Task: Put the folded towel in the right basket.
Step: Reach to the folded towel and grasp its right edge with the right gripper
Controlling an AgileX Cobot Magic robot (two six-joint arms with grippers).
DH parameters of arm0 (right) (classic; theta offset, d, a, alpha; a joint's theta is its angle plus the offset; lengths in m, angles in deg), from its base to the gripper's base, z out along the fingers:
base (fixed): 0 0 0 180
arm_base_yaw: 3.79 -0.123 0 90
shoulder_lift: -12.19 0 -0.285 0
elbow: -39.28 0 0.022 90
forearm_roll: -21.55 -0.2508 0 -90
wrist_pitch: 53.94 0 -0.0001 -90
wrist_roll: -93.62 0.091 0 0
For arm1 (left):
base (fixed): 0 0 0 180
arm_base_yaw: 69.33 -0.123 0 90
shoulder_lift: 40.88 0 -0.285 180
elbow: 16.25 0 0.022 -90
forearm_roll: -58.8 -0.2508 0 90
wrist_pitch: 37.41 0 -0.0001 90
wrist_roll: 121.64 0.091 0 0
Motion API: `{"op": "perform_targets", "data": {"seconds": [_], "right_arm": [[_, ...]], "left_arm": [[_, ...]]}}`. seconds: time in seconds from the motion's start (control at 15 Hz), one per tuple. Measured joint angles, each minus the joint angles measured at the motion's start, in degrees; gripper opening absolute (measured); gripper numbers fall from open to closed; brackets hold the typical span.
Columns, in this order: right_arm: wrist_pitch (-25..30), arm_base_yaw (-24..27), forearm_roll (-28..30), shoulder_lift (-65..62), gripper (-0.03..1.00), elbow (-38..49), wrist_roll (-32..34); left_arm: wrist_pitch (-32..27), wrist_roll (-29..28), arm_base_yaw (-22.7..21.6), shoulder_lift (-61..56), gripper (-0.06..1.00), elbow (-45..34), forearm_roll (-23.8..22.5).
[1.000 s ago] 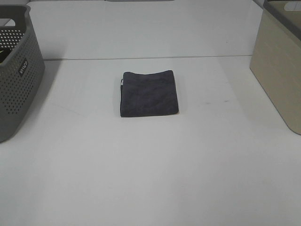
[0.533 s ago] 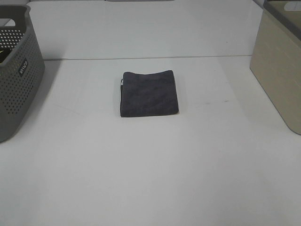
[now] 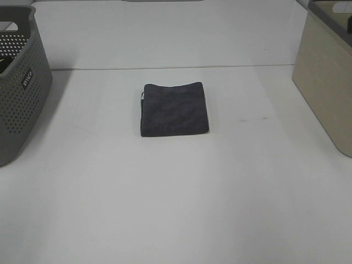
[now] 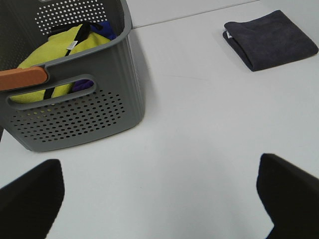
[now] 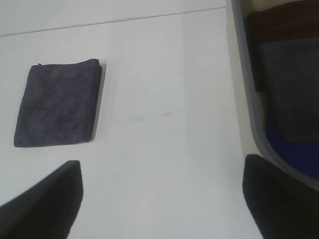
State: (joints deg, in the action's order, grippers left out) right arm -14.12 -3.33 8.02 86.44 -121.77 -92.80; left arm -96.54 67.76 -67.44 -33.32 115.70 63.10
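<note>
The folded dark grey towel (image 3: 175, 109) lies flat on the white table, midway between the baskets. It also shows in the left wrist view (image 4: 271, 40) and the right wrist view (image 5: 57, 102). The right basket (image 3: 324, 82) is beige with a grey rim (image 5: 245, 99) and holds dark folded cloths. My left gripper (image 4: 159, 199) is open and empty, above the table beside the left basket. My right gripper (image 5: 164, 204) is open and empty, above the table between the towel and the right basket. Only the tip of my right gripper shows in the exterior view.
A grey perforated basket (image 3: 22, 82) stands at the left edge; the left wrist view shows its wall (image 4: 75, 114), with yellow and purple cloth inside. The table's back edge (image 3: 176, 67) runs behind the towel.
The towel and both baskets have not moved. A small dark shape has appeared at the right edge of the exterior view, over the right basket.
</note>
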Motion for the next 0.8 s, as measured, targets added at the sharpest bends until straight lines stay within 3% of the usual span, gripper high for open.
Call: {"op": "perform_targets", "data": {"seconds": [0.47,0.6,0.8], "right_arm": [[4.4,0.0,-18.6,22.2,0.73,-18.1,-15.2],[4.4,-0.5,-20.8,26.5,0.73,-20.2,-16.3],[1.6,-6.4,-20.1,32.8,0.73,-21.7,-16.9]], "left_arm": [[0.0,0.0,0.0,0.0,0.99,0.0,0.0],[0.0,0.0,0.0,0.0,0.99,0.0,0.0],[0.0,0.0,0.0,0.0,0.99,0.0,0.0]]}}
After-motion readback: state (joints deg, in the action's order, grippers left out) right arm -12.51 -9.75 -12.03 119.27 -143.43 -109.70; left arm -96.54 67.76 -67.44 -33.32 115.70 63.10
